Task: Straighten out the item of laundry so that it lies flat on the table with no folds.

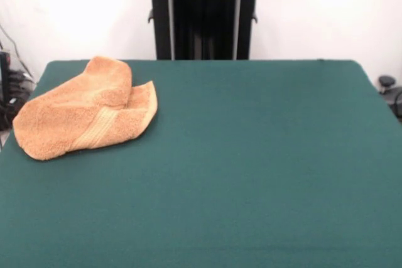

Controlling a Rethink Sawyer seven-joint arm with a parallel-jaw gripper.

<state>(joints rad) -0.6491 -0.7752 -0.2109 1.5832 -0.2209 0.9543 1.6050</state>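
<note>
The item of laundry (85,110) is a small orange-tan terry towel lying at the far left of the green table (251,167). It is crumpled and folded over itself, with a rounded flap on top toward the back and a woven band showing near its front right part. Its left end reaches close to the table's left edge. The tips of a gripper's fingers show at the top left corner of the front view, and nothing touches the towel.
Cables and dark gear (12,89) sit off the table's left side. A small black object (387,83) lies beyond the right edge. A white wall stands behind the table.
</note>
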